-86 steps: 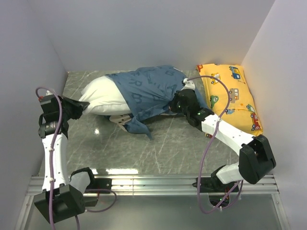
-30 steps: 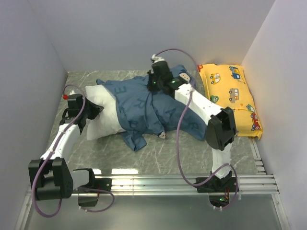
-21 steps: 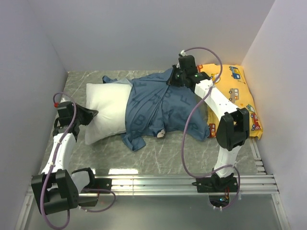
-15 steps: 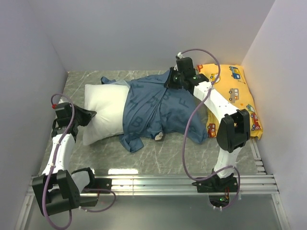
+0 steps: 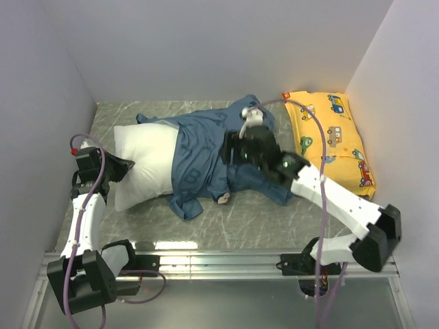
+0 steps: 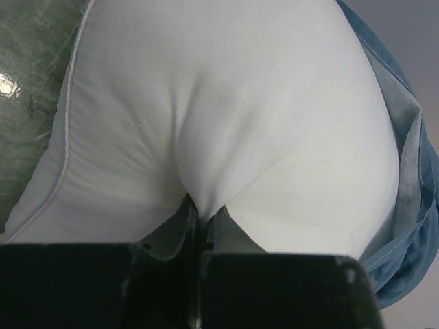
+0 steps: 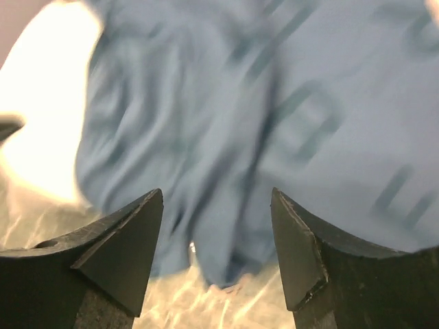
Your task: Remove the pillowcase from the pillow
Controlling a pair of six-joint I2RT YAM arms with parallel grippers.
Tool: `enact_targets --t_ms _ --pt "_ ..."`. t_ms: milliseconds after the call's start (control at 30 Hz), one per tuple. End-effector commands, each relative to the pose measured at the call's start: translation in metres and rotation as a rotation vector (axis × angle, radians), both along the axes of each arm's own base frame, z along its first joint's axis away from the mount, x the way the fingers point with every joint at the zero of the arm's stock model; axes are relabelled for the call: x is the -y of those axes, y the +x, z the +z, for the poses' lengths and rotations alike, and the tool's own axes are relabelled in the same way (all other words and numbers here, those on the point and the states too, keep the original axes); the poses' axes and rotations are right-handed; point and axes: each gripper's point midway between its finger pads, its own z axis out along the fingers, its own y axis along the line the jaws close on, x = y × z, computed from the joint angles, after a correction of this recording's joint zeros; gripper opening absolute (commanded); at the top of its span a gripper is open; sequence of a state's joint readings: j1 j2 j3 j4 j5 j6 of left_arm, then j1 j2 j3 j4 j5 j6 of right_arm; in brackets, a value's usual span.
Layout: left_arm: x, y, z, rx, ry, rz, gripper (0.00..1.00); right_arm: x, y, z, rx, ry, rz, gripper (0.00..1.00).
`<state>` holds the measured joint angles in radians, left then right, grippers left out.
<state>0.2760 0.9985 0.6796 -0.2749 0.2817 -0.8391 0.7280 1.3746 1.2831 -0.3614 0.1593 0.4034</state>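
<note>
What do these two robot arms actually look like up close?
The left arm and right arm each have slim white links joined by chunky black joints, with a purple cable looping loosely alongside. The right arm's fingers are dark, pointed wedges. The left cable ends in a small red cap.

A yellow pillow (image 5: 329, 137) printed with small cars lies at the far right corner of the table (image 5: 254, 219), its long side along the right wall (image 5: 405, 103). It seems to touch that wall, though the view does not settle this. The table top is grey-green stone with pale veins, and shows a bright reflection near its front edge. A metal rail (image 5: 219, 260) runs along that edge. Plain pale walls close the back and the left.
</note>
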Motion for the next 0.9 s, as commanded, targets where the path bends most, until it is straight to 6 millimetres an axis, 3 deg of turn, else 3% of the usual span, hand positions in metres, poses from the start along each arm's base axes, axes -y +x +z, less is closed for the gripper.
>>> enact_targets --t_ms 0,33,67,133,167,267,400,600,733,867 --pt "-0.01 0.002 0.019 0.031 0.066 0.018 0.0 0.005 -0.024 -0.036 0.004 0.004 -0.048 0.72" --pt "-0.008 0.003 0.021 0.036 0.071 0.012 0.0 -0.001 -0.036 -0.045 0.003 0.012 -0.025 0.72" --pt "-0.008 0.002 0.023 0.038 0.075 0.006 0.0 0.004 -0.047 -0.071 -0.021 -0.006 -0.02 0.73" --pt "-0.007 0.002 0.027 0.043 0.083 0.004 0.0 0.002 -0.052 -0.084 -0.019 0.024 -0.034 0.75" --pt "-0.007 0.002 0.026 0.04 0.09 0.007 0.0 0.003 -0.057 -0.102 -0.042 0.008 -0.026 0.75" --pt "-0.006 0.002 0.032 0.051 0.104 0.002 0.0 -0.014 -0.062 -0.12 -0.057 0.034 0.021 0.76" --pt "-0.005 0.001 0.034 0.045 0.124 -0.004 0.01 -0.032 -0.062 -0.13 -0.063 0.043 0.045 0.76" --pt "-0.005 0.0 0.036 0.044 0.144 -0.019 0.0 -0.036 -0.065 -0.13 -0.051 0.069 0.024 0.76" --pt "-0.005 -0.001 0.036 0.045 0.145 -0.025 0.0 -0.04 -0.078 -0.13 -0.03 0.076 0.019 0.77" --pt "-0.004 0.0 0.037 0.046 0.144 -0.029 0.0 -0.041 -0.076 -0.159 -0.086 0.008 -0.004 0.79"
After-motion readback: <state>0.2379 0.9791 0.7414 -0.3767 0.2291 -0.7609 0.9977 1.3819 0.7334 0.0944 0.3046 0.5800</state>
